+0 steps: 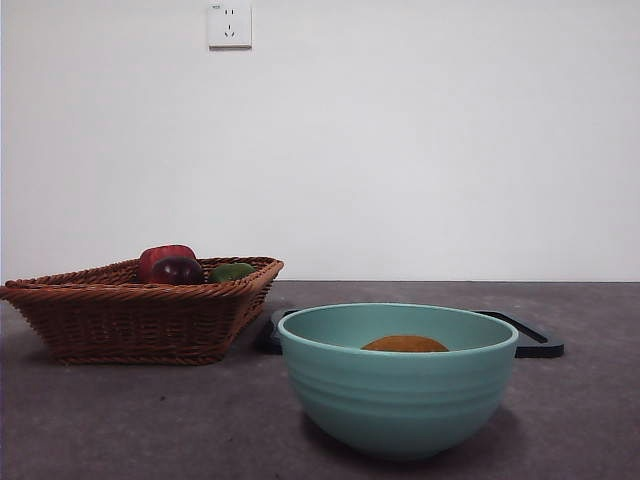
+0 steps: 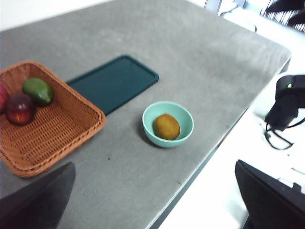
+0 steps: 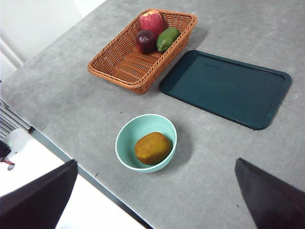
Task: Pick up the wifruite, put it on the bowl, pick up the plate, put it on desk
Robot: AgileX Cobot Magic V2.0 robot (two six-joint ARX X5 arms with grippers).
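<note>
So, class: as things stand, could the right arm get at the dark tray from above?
Probably yes. The tray lies flat and bare on the desk, beside the basket and apart from the bowl; the right wrist view shows nothing over it.

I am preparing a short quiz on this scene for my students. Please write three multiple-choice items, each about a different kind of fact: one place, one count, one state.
1. Where is the wifruite?
A. In the bowl
B. In the basket
C. On the tray

2. How many fruits lie in the wicker basket?
A. One
B. Three
C. Five

3. What is the state of the dark tray?
A. Lying flat on the desk with nothing on it
B. Held up by a gripper
C. Stacked on the basket

Key:
1. A, since both wrist views show the brownish-orange fruit inside the bowl.
2. B, since a red fruit, a dark purple fruit and a green fruit are there.
3. A, since it rests bare on the desk behind the bowl, beside the basket, with both grippers well above it.
</note>
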